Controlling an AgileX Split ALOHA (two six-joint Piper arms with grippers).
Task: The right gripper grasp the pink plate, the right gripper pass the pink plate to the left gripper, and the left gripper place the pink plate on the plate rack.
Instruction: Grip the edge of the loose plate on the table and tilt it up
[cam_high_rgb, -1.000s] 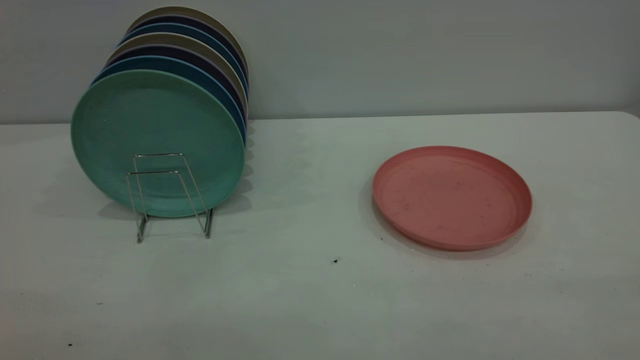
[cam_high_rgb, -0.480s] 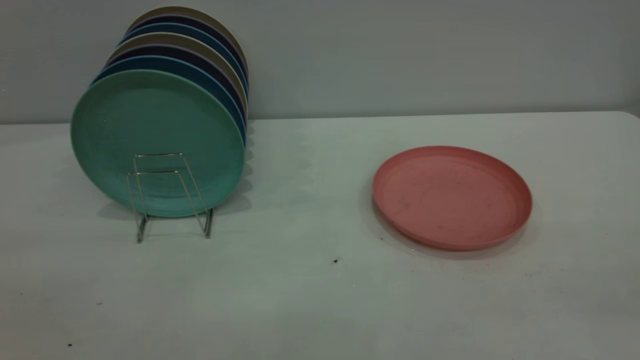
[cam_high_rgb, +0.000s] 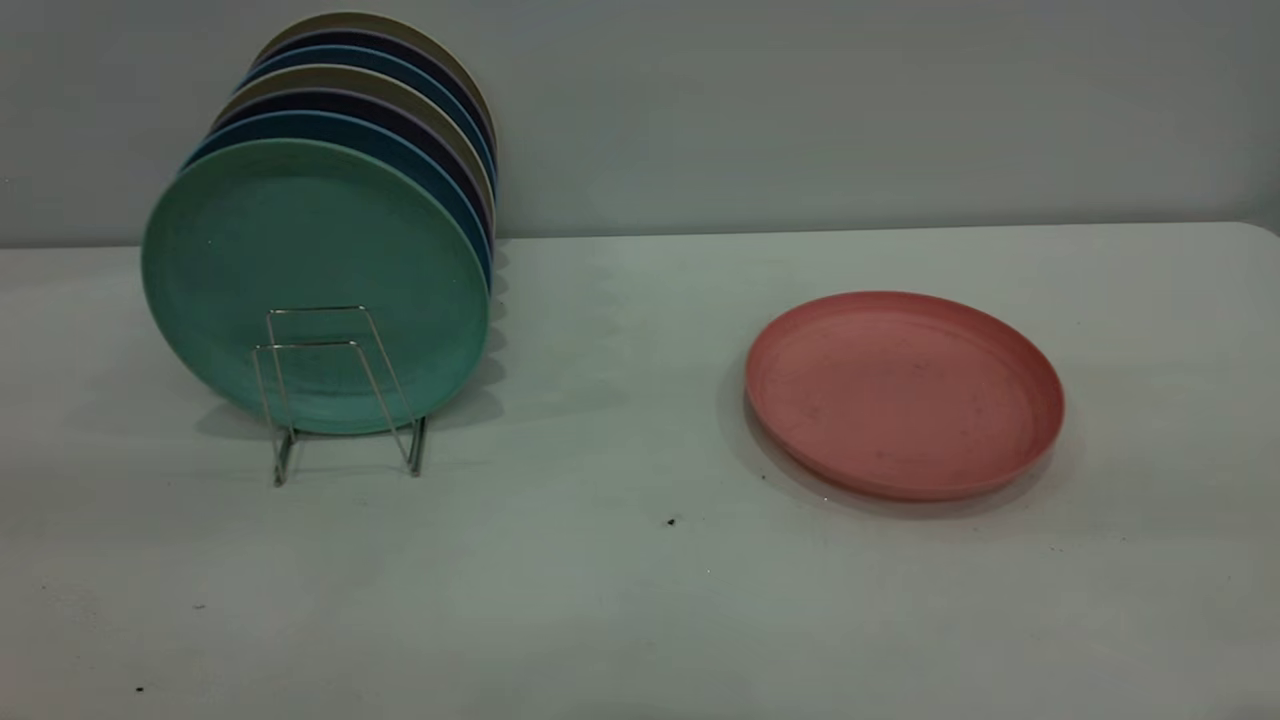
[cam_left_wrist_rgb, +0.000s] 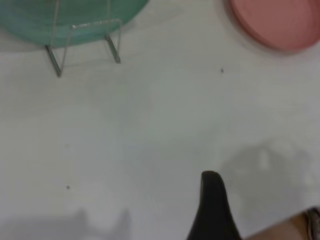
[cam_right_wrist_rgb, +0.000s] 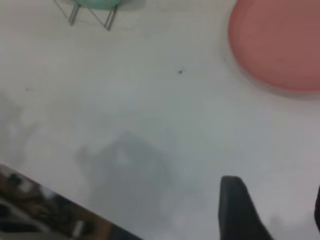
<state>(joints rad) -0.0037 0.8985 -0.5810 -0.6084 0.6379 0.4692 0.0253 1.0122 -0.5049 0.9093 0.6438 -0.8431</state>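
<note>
The pink plate (cam_high_rgb: 903, 392) lies flat on the white table at the right; it also shows in the left wrist view (cam_left_wrist_rgb: 278, 22) and the right wrist view (cam_right_wrist_rgb: 280, 42). The silver wire plate rack (cam_high_rgb: 340, 392) stands at the left and holds several upright plates, with a teal-green plate (cam_high_rgb: 312, 282) in front. Neither gripper shows in the exterior view. My right gripper (cam_right_wrist_rgb: 275, 192) hovers over bare table short of the pink plate, open and empty. My left gripper (cam_left_wrist_rgb: 212, 202) shows only as one black tip over bare table, well short of the rack (cam_left_wrist_rgb: 85, 45).
The rack's front loops stand free in front of the teal-green plate. Blue, dark and beige plates (cam_high_rgb: 400, 120) fill the slots behind it. A grey wall (cam_high_rgb: 800, 110) backs the table. A small dark speck (cam_high_rgb: 671, 521) lies between rack and pink plate.
</note>
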